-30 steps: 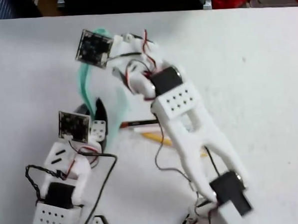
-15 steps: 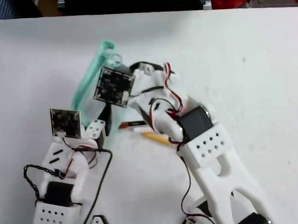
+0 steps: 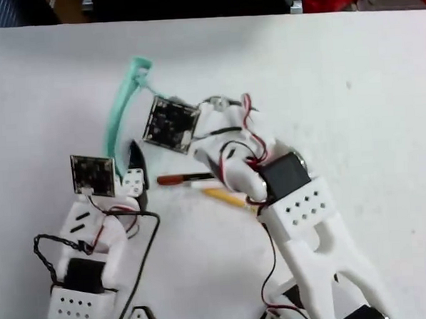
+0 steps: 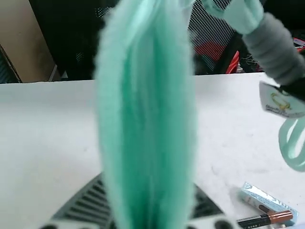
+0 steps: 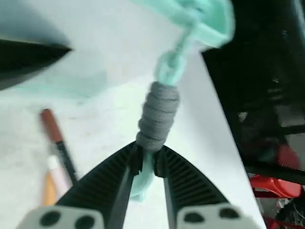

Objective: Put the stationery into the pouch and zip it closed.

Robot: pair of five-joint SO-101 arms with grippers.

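The left arm sits low at the near left of the counter [image 3: 381, 86]. The left tool [image 4: 148, 214] is clamped on the near end of the teal pouch [image 3: 118, 114], which is held on edge and runs as a thin curved strip toward the far side. The right arm stretches diagonally from the near right, wrist bent over the pouch. The right tool [image 5: 147, 164] is pinched narrow on the pull cord [image 5: 159, 112], just below its grey wrapping. A brown pen [image 3: 182, 179] and yellow pencil [image 3: 226, 197] lie on the counter between the arms, outside the pouch.
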